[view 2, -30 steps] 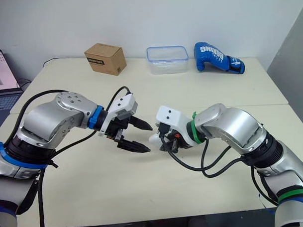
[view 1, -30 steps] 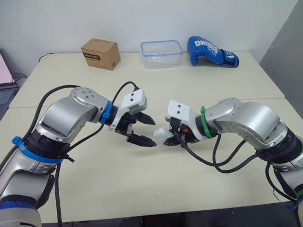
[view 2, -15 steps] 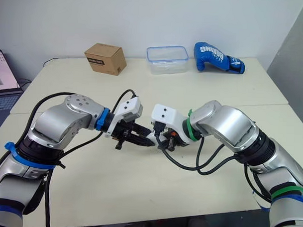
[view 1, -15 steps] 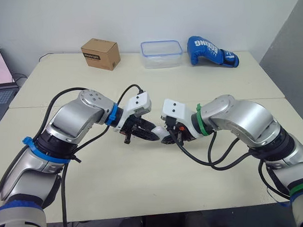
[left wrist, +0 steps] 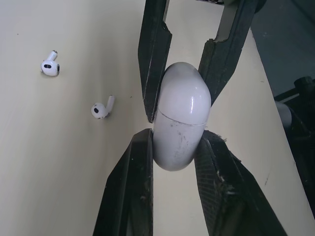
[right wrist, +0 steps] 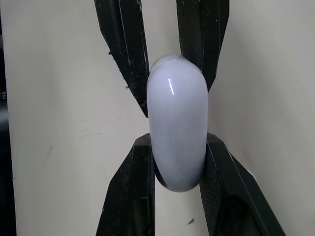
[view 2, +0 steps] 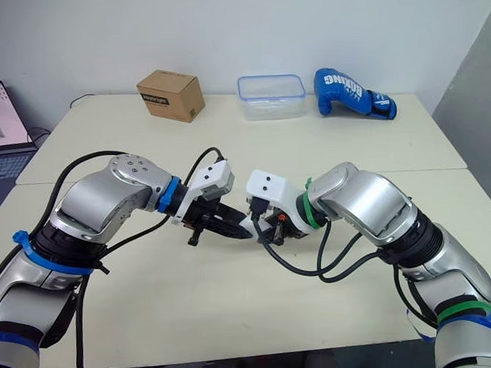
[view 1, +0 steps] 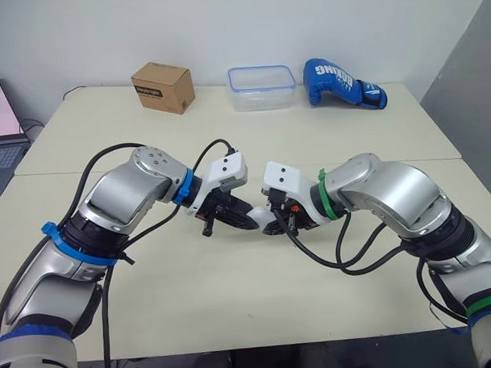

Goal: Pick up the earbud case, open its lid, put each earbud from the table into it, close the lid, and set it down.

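While the glossy white pill-shaped earbud case (left wrist: 181,115) sits over the cream table's (view 1: 226,288) middle, left gripper (left wrist: 177,140) and right gripper (right wrist: 178,142) both clamp it from opposite ends. One white stemmed earbud (left wrist: 101,109) lies on the table nearby, second earbud (left wrist: 49,65) just beyond.

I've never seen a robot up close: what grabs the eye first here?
Two silver arms meet over the table, left fingers and right fingers both clamped on one white earbud case. Two earbuds lie loose on the table nearby, and a blue boxing glove sits at its far edge.
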Robot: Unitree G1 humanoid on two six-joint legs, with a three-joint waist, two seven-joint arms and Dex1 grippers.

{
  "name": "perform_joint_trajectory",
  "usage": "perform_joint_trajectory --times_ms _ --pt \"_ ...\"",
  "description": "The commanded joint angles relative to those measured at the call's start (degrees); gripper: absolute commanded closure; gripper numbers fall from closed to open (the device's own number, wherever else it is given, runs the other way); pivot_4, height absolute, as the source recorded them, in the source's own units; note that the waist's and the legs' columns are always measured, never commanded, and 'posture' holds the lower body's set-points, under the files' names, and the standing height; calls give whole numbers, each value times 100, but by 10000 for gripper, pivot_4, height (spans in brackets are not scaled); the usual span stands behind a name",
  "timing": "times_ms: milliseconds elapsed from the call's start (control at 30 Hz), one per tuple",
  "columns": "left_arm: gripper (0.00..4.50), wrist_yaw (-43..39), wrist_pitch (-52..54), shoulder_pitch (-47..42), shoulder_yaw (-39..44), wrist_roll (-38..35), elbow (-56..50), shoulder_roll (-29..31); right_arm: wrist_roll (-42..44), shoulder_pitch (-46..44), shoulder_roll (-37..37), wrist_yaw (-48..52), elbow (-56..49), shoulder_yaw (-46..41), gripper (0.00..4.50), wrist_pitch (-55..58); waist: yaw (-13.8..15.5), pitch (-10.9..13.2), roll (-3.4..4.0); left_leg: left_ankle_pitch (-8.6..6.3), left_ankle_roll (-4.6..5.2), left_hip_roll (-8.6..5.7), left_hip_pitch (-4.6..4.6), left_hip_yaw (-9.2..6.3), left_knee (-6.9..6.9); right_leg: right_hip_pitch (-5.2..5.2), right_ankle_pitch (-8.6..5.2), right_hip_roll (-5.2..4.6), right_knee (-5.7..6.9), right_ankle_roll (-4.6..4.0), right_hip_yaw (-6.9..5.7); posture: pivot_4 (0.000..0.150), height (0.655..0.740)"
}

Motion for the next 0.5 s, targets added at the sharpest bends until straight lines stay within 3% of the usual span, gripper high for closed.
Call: perform_joint_trajectory --times_ms 33,100,300,500 --pt "36937 27 -32 -137 116 -73 -154 -89 -29 -170 104 -14 -149 -155 37157 -11 0 0 0 0 0 0 0 0 0 0 0 0 0 0 0 1500 7307" --pt "36937 31 10 -133 112 -69 -172 -75 -15 -171 100 26 -161 -158 37157 1 0 0 0 0 0 0 0 0 0 0 0 0 0 0 0 1500 7307" --pt "36937 87 -41 71 329 -143 -282 53 -55 18 -109 173 -394 -179 16557 -291 -1 0 0 0 0 0 0 -2 1 0 0 0 0 0 -1 1500 7307" --pt "36937 196 -142 649 770 -314 -484 295 77 663 -447 293 -744 -665 16557 -744 3 0 0 0 0 -1 0 -2 0 0 0 -2 -1 0 -1 1500 7307"
